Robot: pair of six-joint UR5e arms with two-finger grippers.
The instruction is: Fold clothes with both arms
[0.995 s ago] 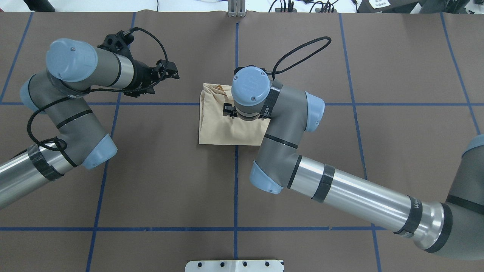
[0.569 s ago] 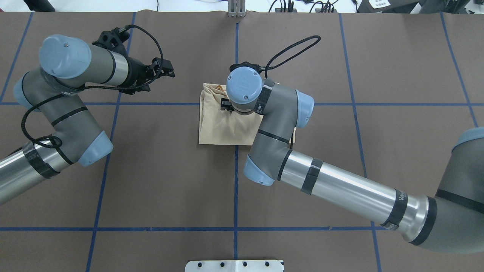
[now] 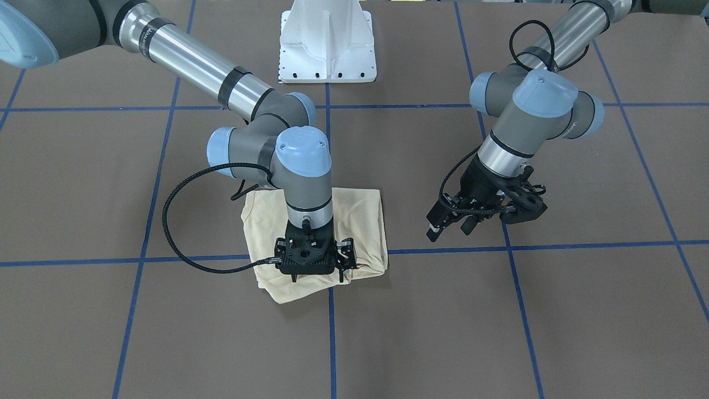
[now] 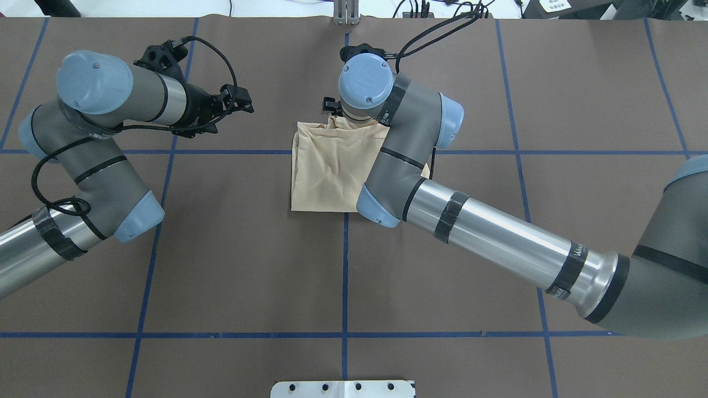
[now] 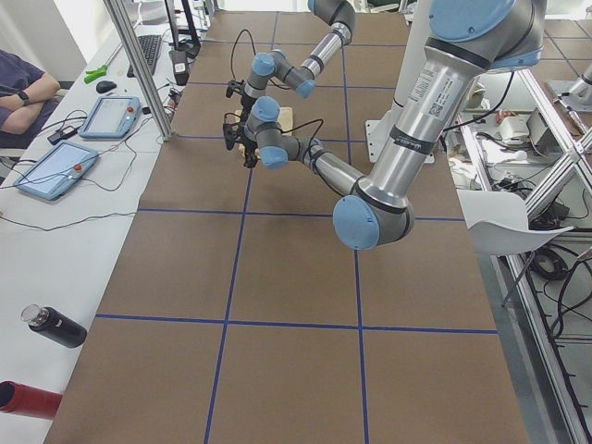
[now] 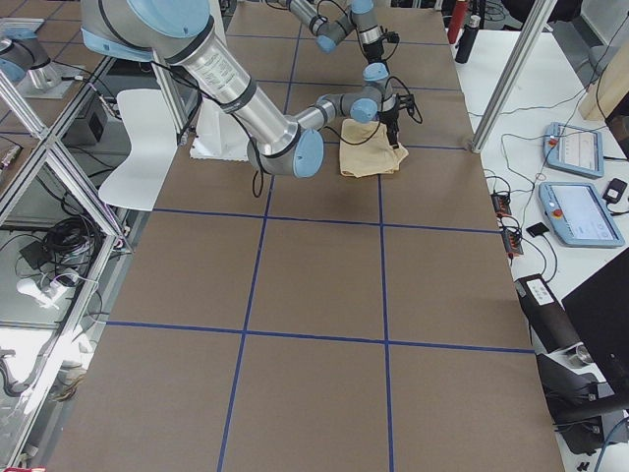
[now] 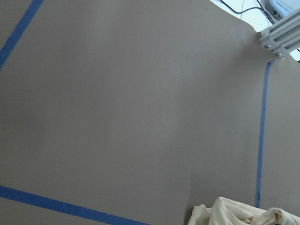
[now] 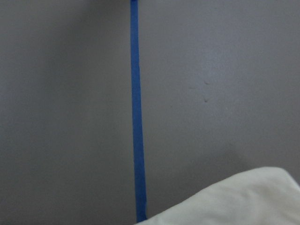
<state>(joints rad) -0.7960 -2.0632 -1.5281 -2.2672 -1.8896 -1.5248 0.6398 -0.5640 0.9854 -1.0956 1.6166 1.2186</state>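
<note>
The clothes lie as a folded cream-yellow pad at the table's middle. My right gripper points down at a slant at the pad's edge farthest from the robot. The fabric bunches up toward it there. It is open and holds no cloth. The right wrist view shows only brown table, a blue tape line and a corner of the clothes. My left gripper hovers open and holds nothing, off to the pad's side. Its wrist view catches the rumpled edge of the clothes.
A white pedestal base stands at the robot's side of the table. A metal post rises at the far edge. Blue tape lines cross the brown mat. Beyond the table lie tablets, bottles and a seated person's arm.
My right gripper has travelled from the pad's middle to its far edge, and the cloth's far edge now bunches toward it. The left arm has drawn back slightly.
</note>
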